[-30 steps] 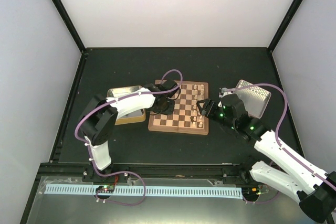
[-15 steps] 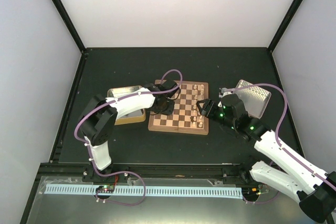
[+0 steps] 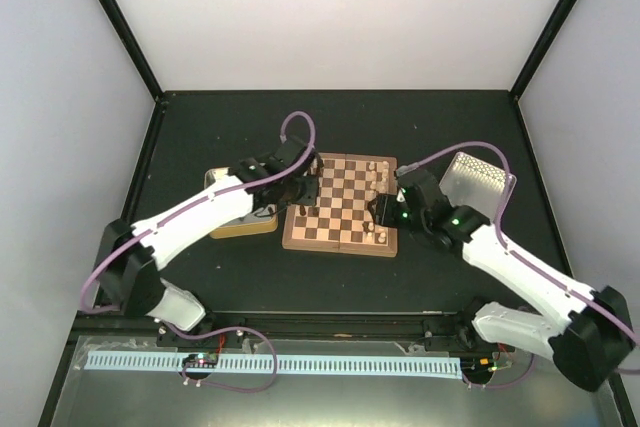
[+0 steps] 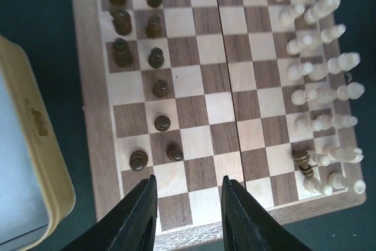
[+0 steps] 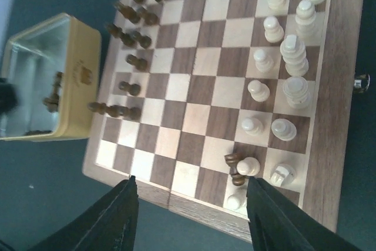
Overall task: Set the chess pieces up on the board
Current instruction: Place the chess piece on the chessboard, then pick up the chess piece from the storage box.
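The board (image 3: 335, 219) lay near the middle of the dark surface, with a yellowish tin (image 3: 243, 228) just beside its left edge and a silvery perforated tray (image 3: 480, 179) apart from it toward the surface's right edge. The left pincer (image 4: 188, 204) hovered over the near left part of the board, its two black fingers (image 4: 141, 216) parted by a modest gap with nothing between them. The right pincer (image 5: 191, 216) hung above the board's near right side with its fingers (image 5: 117, 218) spread wide, gripping nothing. The dark chess pieces (image 4: 155, 57) stood in two uneven columns along the board's left side, several squares there unfilled. The pale chess pieces (image 4: 317, 69) crowded two columns along the right side. Among the pale ones at the near right corner of the board, one stray dark piece (image 5: 232, 161) appeared to lie on its side, touching a pale pawn (image 5: 251, 166). In the right wrist view the tin held a few more dark pieces (image 5: 53, 95) against its inner wall.
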`<action>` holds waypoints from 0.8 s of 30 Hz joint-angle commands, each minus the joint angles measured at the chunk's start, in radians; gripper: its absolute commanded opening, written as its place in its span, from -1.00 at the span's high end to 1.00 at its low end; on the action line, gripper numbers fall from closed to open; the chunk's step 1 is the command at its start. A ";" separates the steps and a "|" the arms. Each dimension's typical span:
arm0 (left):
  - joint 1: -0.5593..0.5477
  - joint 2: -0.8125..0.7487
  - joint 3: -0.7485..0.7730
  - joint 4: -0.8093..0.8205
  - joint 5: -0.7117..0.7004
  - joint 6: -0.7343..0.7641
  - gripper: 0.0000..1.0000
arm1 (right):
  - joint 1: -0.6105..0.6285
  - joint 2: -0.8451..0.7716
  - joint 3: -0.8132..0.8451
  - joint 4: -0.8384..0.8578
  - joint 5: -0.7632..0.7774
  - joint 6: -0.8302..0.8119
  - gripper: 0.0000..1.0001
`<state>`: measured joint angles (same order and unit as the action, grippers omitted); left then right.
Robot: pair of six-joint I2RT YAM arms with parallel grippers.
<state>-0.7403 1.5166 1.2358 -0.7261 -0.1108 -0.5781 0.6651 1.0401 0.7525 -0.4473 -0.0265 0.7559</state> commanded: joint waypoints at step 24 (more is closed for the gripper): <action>0.154 -0.473 -0.380 0.224 -0.013 -0.035 0.19 | 0.191 0.617 0.398 -0.350 0.274 -0.197 0.51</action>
<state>-0.5964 1.0599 0.8642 -0.5392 -0.1570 -0.6277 0.8345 1.6371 1.1152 -0.7403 0.1719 0.5522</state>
